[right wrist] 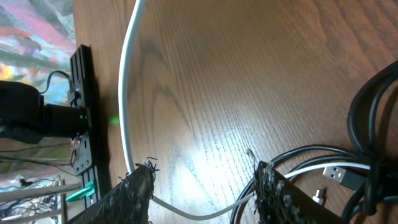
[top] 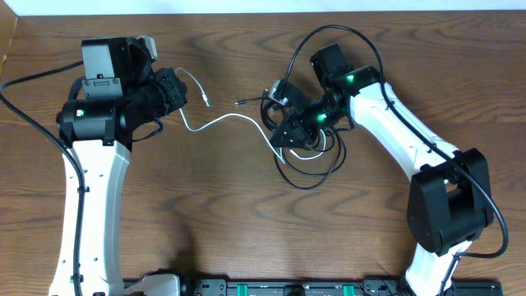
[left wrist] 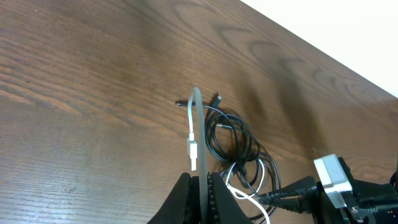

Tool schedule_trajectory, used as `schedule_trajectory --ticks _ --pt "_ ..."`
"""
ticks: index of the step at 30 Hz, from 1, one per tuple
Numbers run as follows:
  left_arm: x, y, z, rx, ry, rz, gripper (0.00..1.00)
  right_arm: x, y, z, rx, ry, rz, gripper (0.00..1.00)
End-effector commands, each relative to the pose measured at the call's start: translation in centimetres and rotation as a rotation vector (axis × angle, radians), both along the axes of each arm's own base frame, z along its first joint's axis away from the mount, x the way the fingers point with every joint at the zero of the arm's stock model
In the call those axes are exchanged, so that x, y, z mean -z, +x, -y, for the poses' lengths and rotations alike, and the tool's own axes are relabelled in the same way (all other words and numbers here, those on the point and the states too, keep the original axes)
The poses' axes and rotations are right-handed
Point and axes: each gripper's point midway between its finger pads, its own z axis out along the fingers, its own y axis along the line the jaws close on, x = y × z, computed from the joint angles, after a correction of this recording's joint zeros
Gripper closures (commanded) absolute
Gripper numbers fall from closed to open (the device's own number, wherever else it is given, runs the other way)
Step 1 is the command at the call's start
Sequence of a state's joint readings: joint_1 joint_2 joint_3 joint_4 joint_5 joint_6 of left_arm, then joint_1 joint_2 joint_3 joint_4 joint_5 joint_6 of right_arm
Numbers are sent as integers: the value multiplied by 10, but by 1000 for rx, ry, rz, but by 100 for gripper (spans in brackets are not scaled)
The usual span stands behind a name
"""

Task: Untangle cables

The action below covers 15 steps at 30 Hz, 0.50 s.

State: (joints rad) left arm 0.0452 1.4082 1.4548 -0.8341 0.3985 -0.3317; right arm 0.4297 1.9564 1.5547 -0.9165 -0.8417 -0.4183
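The white cable runs across the table from my left gripper to the tangle under my right gripper. In the left wrist view, my left gripper is shut on the white cable, and the cable's plug hangs just beyond the fingertips. The black cable lies in loose loops, with one plug end poking out to the left. My right gripper stands open low over the table. The white cable sags between its fingers, and the black cable and a USB plug sit to its right.
The thicker black wire of the right arm arcs above the tangle. A black rail with electronics lines the table's front edge. The table's back edge is well behind the coil.
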Motion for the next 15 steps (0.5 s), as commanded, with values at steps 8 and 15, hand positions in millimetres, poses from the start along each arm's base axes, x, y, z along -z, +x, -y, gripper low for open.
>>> schedule_trajectory --ticks 8,15 --pt "-6 -6 0 16 6 7 92 40 41 40 329 -326 -1 49" --pt "-5 -7 0 16 5 4 92 -4 57 35 318 -124 26 48"
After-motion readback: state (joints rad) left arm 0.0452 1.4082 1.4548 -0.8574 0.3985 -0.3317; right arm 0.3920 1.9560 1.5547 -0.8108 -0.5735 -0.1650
